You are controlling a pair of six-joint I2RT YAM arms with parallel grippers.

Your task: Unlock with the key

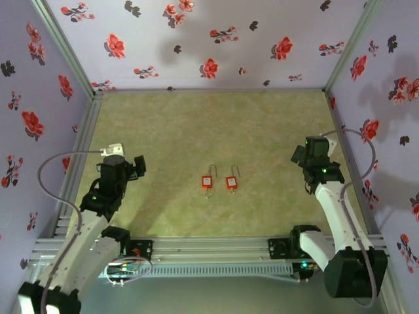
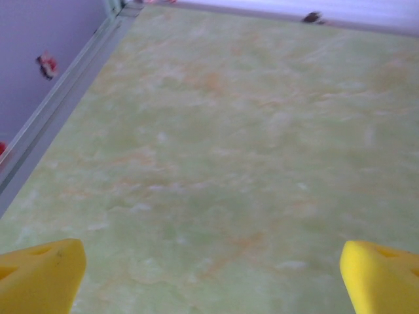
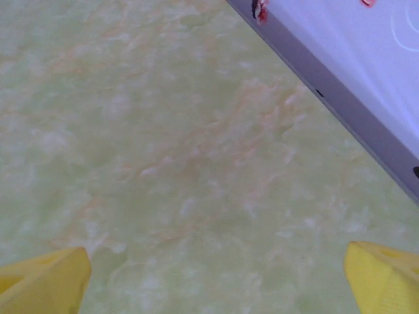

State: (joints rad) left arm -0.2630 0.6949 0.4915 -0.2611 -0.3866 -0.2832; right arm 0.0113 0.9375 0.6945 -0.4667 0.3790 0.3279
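Note:
Two small red padlocks lie side by side in the middle of the green table, the left padlock [image 1: 207, 181] and the right padlock [image 1: 231, 182], each with a thin metal shackle pointing away from the arms. A small metal piece at each one's near end may be a key; it is too small to tell. My left gripper [image 1: 137, 166] hovers far to their left, open, its yellow fingertips [image 2: 39, 275] wide apart over bare table. My right gripper [image 1: 300, 156] hovers to their right, also open, yellow fingertips [image 3: 383, 278] spread with nothing between.
Floral purple walls enclose the table on the left [image 1: 39, 118], back [image 1: 209, 46] and right [image 1: 386, 111]. An aluminium rail [image 1: 209, 248] runs along the near edge by the arm bases. The wall's foot [image 2: 59, 111] runs close to my left gripper.

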